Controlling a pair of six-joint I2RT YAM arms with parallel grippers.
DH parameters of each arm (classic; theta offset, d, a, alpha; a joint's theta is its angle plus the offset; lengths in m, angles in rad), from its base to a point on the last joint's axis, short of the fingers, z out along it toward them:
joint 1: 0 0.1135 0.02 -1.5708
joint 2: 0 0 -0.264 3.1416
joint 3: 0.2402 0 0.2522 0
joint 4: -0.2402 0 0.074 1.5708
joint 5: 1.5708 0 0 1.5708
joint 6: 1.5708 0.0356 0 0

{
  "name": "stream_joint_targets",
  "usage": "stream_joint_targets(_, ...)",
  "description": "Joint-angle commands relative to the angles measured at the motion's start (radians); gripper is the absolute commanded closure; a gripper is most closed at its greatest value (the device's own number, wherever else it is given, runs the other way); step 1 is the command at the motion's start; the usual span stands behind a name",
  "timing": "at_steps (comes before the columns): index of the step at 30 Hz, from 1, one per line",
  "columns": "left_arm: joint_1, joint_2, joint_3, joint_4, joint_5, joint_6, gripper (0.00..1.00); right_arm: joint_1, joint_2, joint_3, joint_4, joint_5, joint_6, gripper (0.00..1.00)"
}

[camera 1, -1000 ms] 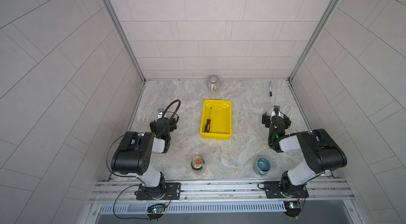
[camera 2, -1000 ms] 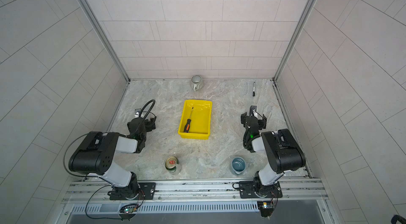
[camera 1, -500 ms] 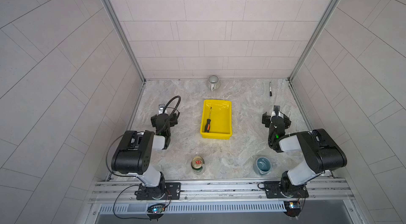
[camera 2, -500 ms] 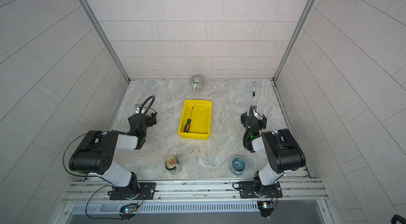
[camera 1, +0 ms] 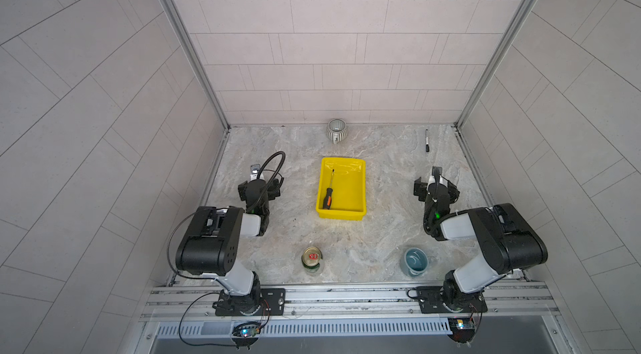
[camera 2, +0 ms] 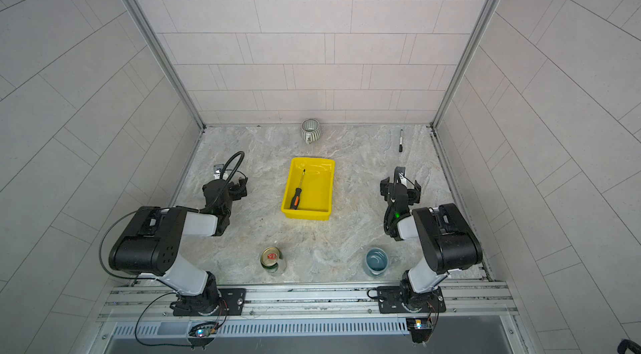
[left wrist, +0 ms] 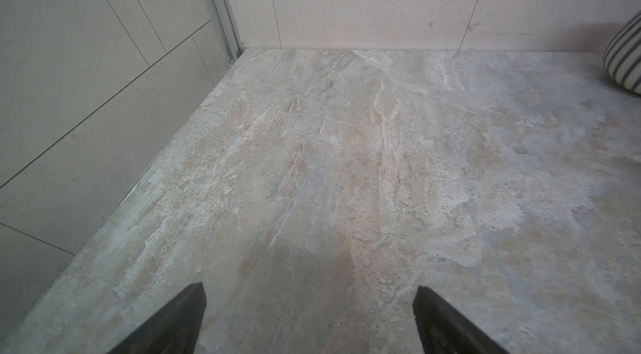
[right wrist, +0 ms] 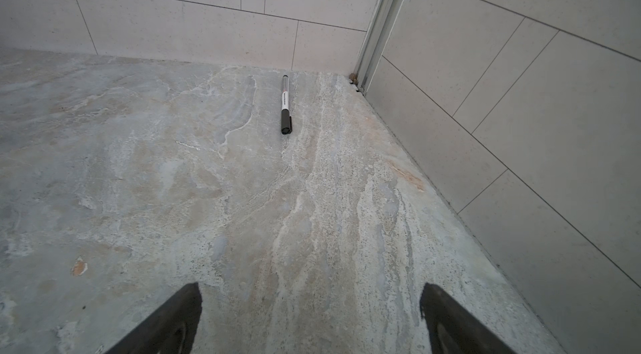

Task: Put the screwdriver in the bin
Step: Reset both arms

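The screwdriver [camera 1: 330, 186] [camera 2: 299, 186], black-handled with an orange stripe, lies flat inside the yellow bin [camera 1: 349, 192] [camera 2: 318, 194] at mid-table, its shaft pointing toward the back wall. My left gripper [camera 1: 258, 186] [camera 2: 225, 187] [left wrist: 309, 288] hovers low over bare table to the left of the bin, open with nothing between its fingers. To the right of the bin, my right gripper [camera 1: 435, 189] [camera 2: 400, 189] [right wrist: 309, 286] is likewise open and empty above the table. Neither wrist view shows the bin or the screwdriver.
A striped grey cup [camera 1: 336, 129] [left wrist: 624, 57] stands by the back wall. A black marker pen [camera 1: 426, 140] [right wrist: 285, 106] lies near the back right corner. A can [camera 1: 311, 258] and a blue-green cup [camera 1: 414, 261] stand near the front edge. Walls close three sides.
My left gripper has drifted a little toward the back wall. The right arm, the screwdriver and the bin have not moved.
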Motion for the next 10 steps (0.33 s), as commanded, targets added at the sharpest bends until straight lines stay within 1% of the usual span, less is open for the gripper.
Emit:
stream_joint_targets(1,-0.002,-0.004,0.000,0.034,0.007,0.009,0.00,0.004,0.011,0.016,0.010,-0.002,-0.008,0.00)
stream_joint_targets(6,-0.002,-0.004,0.000,0.033,0.007,0.009,0.00,-0.005,0.012,0.018,0.006,-0.032,-0.015,0.00)
stream_joint_targets(10,-0.001,-0.004,0.000,0.033,0.007,0.009,0.00,-0.005,0.008,0.011,0.012,-0.032,-0.014,0.01)
